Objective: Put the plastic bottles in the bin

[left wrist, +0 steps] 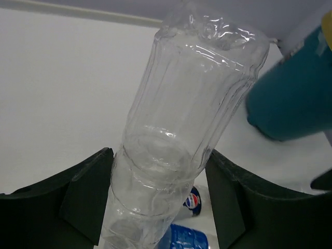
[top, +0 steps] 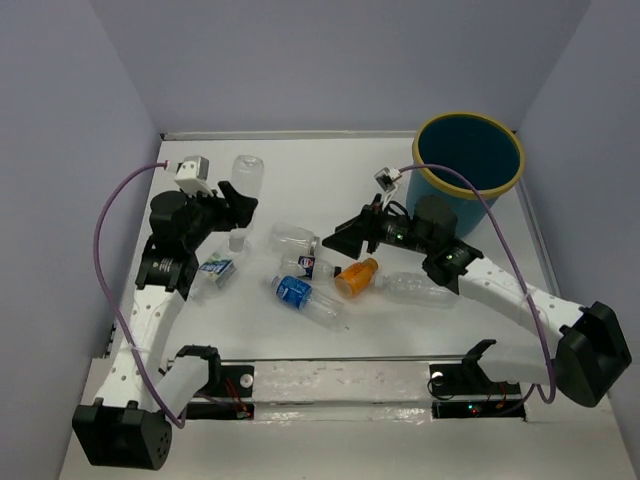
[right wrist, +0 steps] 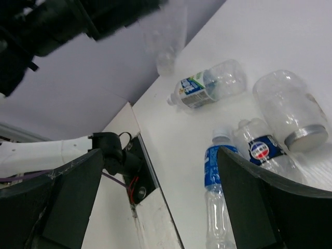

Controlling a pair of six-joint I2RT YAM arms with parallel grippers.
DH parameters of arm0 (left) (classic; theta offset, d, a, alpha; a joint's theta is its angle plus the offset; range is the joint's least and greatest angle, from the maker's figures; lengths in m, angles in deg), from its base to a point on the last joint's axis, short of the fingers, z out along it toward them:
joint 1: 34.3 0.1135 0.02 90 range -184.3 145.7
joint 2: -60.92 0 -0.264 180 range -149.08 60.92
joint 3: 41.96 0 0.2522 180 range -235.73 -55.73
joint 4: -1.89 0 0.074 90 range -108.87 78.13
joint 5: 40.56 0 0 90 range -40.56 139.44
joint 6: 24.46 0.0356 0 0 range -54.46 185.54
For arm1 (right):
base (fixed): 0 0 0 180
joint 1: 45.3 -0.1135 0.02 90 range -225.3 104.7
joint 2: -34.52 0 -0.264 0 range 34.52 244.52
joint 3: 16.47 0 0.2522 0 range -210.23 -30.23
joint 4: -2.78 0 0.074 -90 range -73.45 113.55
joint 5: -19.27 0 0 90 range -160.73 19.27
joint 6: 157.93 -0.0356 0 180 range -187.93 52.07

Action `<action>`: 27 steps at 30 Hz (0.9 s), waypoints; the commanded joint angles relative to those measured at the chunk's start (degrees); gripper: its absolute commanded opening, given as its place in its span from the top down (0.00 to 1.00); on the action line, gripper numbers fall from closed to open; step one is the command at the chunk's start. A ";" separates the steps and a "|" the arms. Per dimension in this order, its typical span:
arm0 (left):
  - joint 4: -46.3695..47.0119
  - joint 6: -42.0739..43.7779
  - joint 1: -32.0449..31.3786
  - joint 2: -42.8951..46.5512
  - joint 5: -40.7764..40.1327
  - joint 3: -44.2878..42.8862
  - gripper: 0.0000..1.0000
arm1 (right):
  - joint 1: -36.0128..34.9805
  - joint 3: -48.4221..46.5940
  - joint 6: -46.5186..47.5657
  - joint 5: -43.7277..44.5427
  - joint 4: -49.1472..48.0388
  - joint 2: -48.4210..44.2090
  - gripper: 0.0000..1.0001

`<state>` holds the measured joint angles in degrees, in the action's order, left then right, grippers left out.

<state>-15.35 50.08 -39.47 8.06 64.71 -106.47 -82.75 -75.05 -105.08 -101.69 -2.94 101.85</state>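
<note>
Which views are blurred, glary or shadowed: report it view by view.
Top external: even light, soft shadows, all sharp. Left wrist: white glare on the top of the clear ribbed plastic bottle, and the round teal-blue bin is smeared out of focus. Right wrist: the dark left arm at the top is blurred, while the green-labelled clear plastic bottle lying below it is sharp.

Left arm bent, reaching forward; left claw clamped around clear bottle, fingers either side of it. Right arm stretched leftward toward centre; right claw jaws spread wide.
</note>
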 commanded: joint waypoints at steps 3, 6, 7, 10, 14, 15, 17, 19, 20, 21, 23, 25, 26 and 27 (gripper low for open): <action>10.59 -7.74 -1.50 4.87 29.01 11.44 0.39 | -2.98 -10.01 0.58 0.73 -9.42 8.85 0.03; 10.61 -7.04 -2.30 5.14 30.43 12.07 0.39 | -3.51 -12.65 0.41 1.51 -10.92 11.32 0.01; 10.69 -6.78 -3.08 5.05 31.48 12.16 0.40 | -3.51 -13.36 0.49 1.43 -11.36 12.29 0.01; 10.96 -6.33 -4.67 4.08 32.80 11.98 0.40 | -4.03 -17.65 1.81 1.25 -10.05 17.21 0.00; 11.40 -5.37 -9.67 3.20 32.90 11.28 0.39 | -4.03 -20.13 3.39 2.39 -7.67 21.17 0.00; 11.40 -5.37 -10.29 2.94 32.98 11.19 0.39 | -4.64 -20.31 3.48 2.57 -7.59 21.44 0.00; 11.40 -5.10 -11.18 1.98 33.07 11.19 0.39 | -5.17 -21.36 4.36 2.40 -7.24 21.61 0.00; 11.40 -5.10 -11.35 1.45 33.51 11.45 0.39 | -5.18 -22.15 4.89 2.75 -6.71 22.23 0.01; 11.40 -5.10 -11.53 1.01 33.95 11.45 0.39 | -5.18 -22.59 4.98 3.10 -6.62 22.49 0.06; 11.40 -4.93 -11.53 0.92 34.30 11.37 0.39 | -5.18 -22.68 4.98 3.71 -6.62 22.58 0.13; 11.40 -5.01 -11.62 1.70 34.22 11.28 0.36 | -5.18 -22.68 4.98 4.68 -6.18 22.58 0.29; 11.40 -5.10 -11.53 3.11 32.38 11.19 0.17 | -5.70 -21.81 4.72 6.43 -6.27 21.36 0.44; 11.22 -5.10 -11.53 3.55 31.76 11.19 0.05 | -5.70 -21.63 4.63 7.13 -6.18 20.74 0.57; 11.05 -4.93 -11.53 3.99 31.32 11.10 0.01 | -5.70 -21.45 4.71 9.06 -5.83 20.13 0.60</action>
<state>-6.72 44.72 -50.81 9.24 95.63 -93.66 -87.82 -95.14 -101.21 -98.04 -7.95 124.21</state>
